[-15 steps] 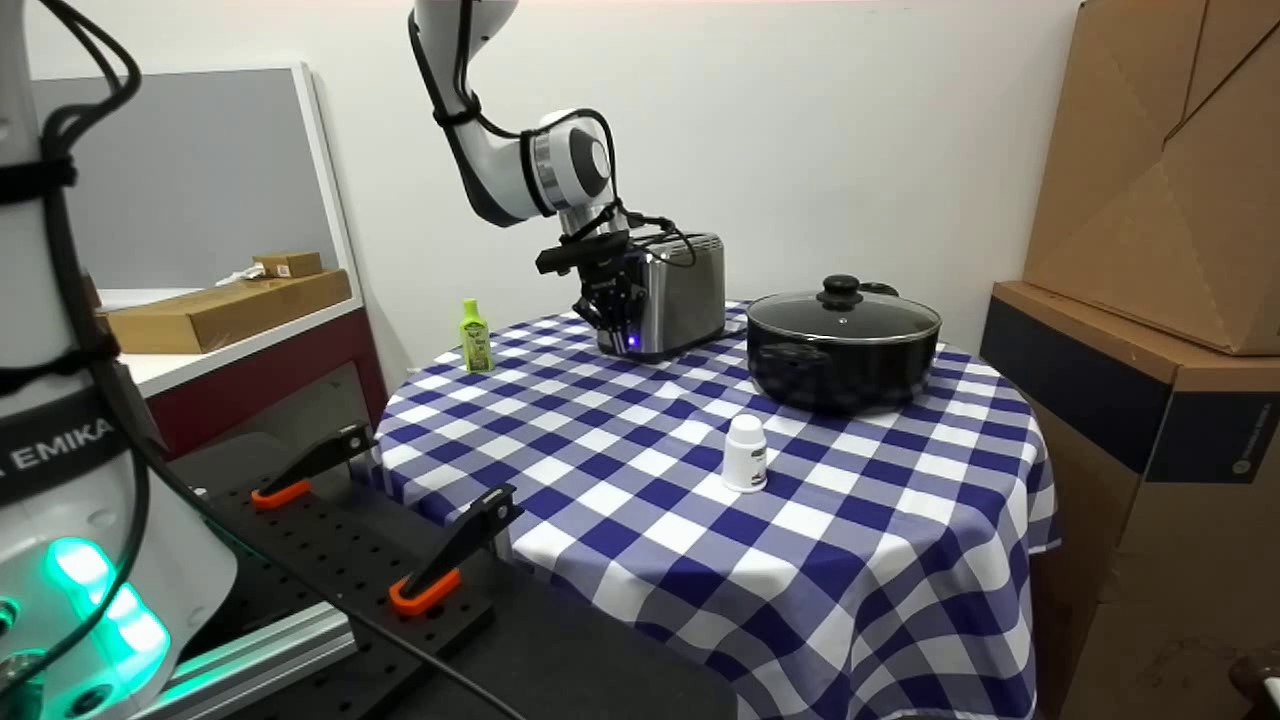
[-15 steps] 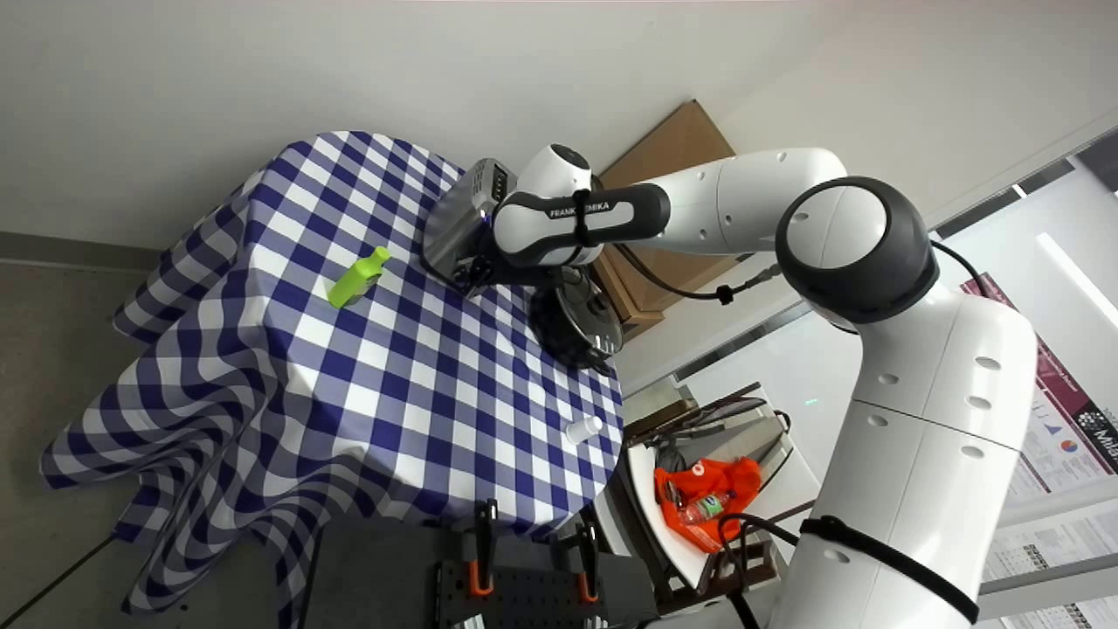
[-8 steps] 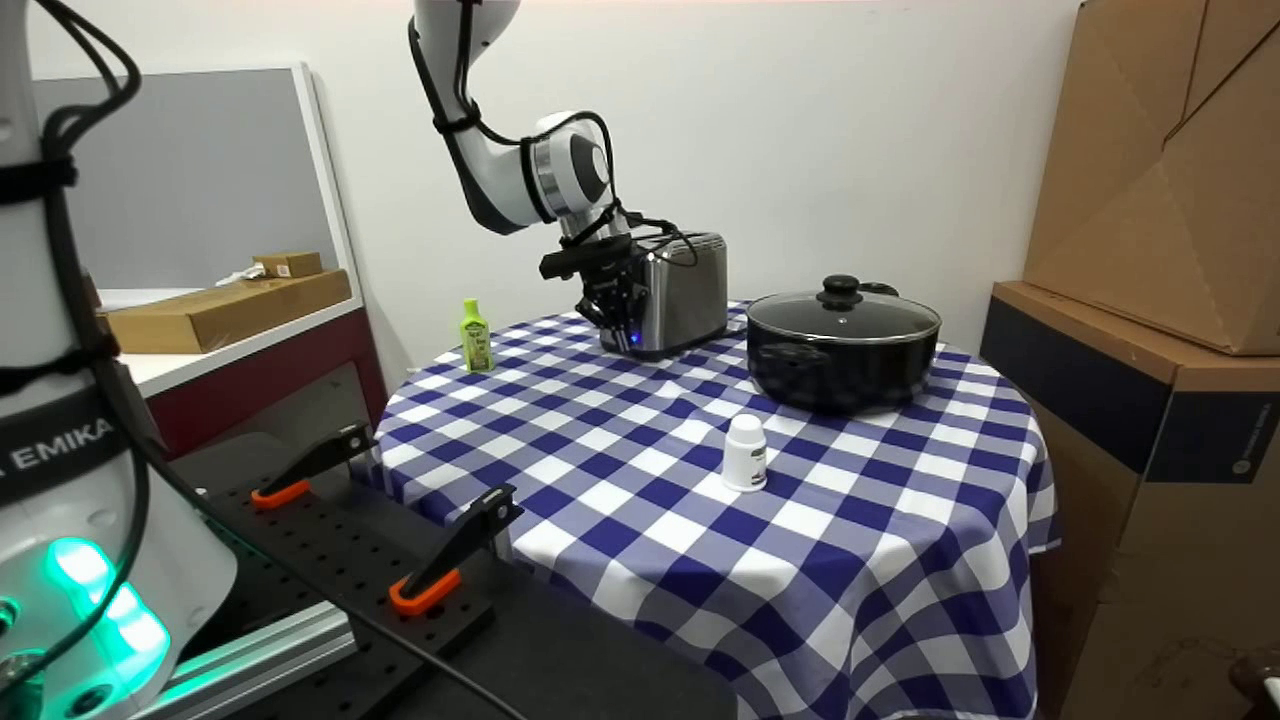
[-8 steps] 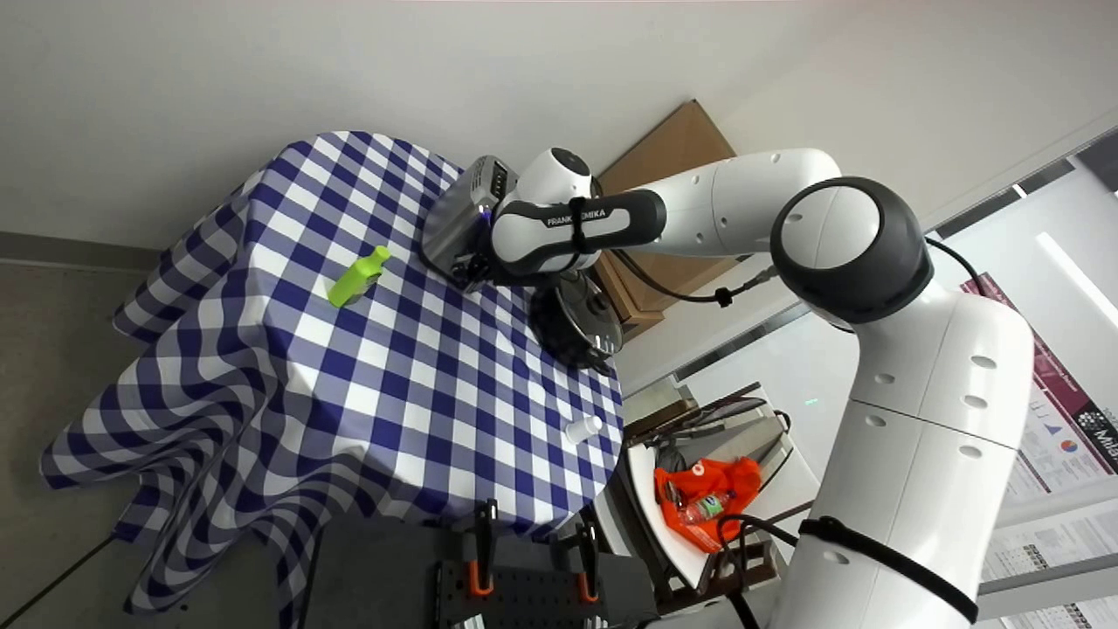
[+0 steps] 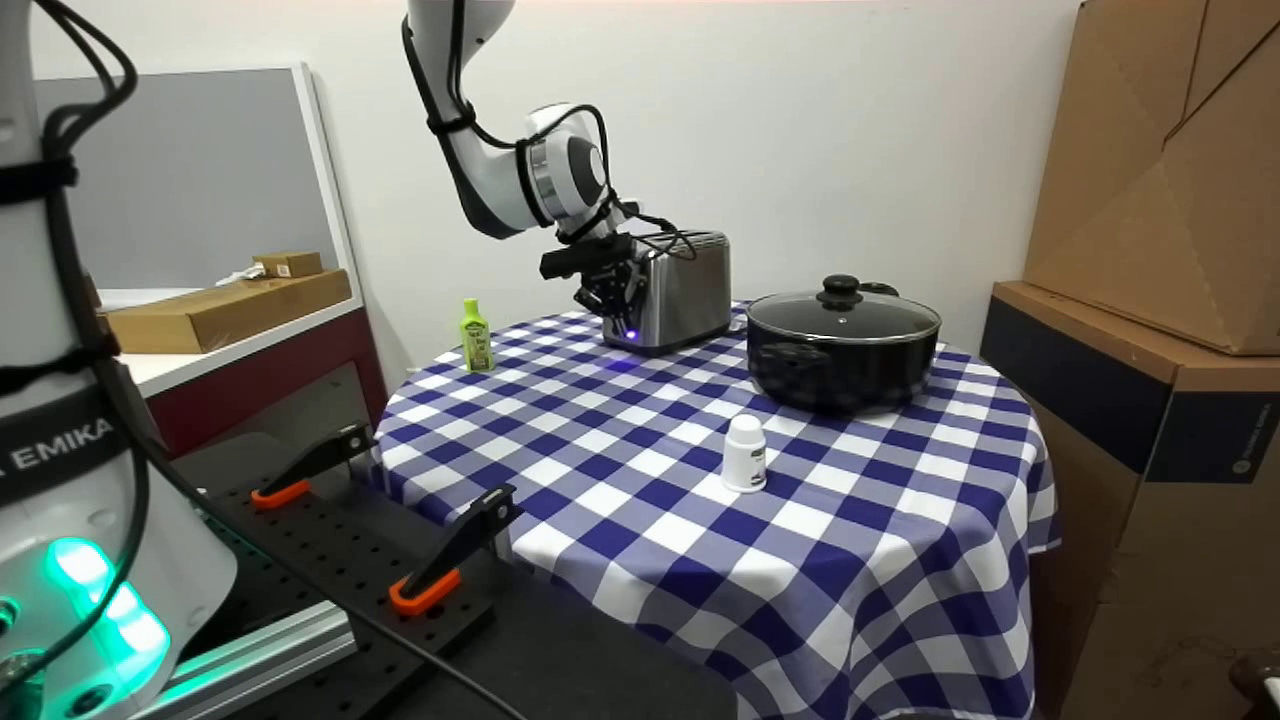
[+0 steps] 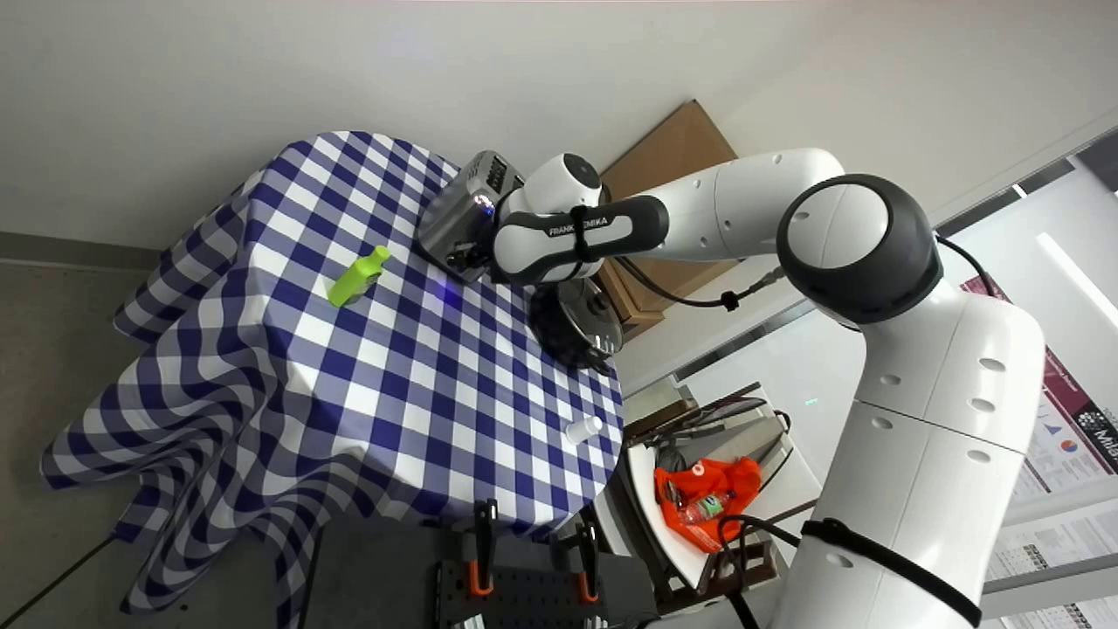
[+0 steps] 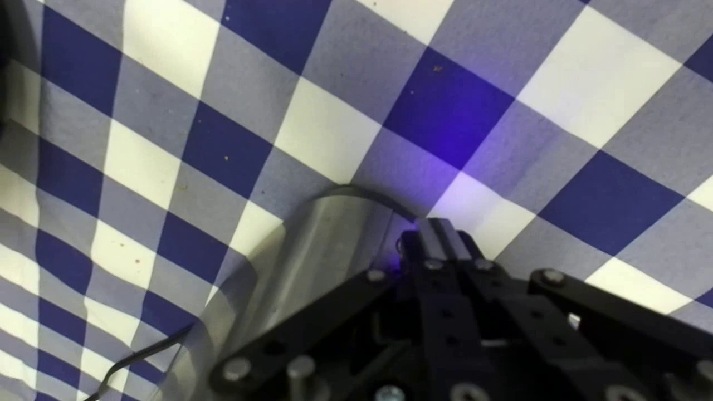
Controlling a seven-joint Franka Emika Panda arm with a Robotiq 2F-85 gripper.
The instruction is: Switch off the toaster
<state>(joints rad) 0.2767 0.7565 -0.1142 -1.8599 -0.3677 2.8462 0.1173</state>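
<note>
The toaster (image 5: pixel 690 290) is a shiny silver box standing upright on the checked tablecloth. It also shows in an exterior view (image 6: pixel 450 218), partly covered by the arm. In the wrist view its rounded metal side (image 7: pixel 328 239) is left of the fingers. My gripper (image 5: pixel 618 325) points down at the toaster's near end; the fingertips (image 7: pixel 443 223) are together with nothing between them. They are right beside the end panel; I cannot tell if they touch it. The controls on that panel are hidden. A blue-violet light glows there and falls on the cloth.
A black lidded pot (image 5: pixel 845 350) stands close to the toaster. A green bottle (image 5: pixel 476 337) and a small white bottle (image 5: pixel 745 455) also stand on the table. A wall is behind the table. Cables hang around the wrist, over the toaster's top corner.
The wrist has shifted and tilted slightly at the toaster's end. The toaster has moved back a little, away from the gripper. A blue-violet glow now shows on the cloth.
</note>
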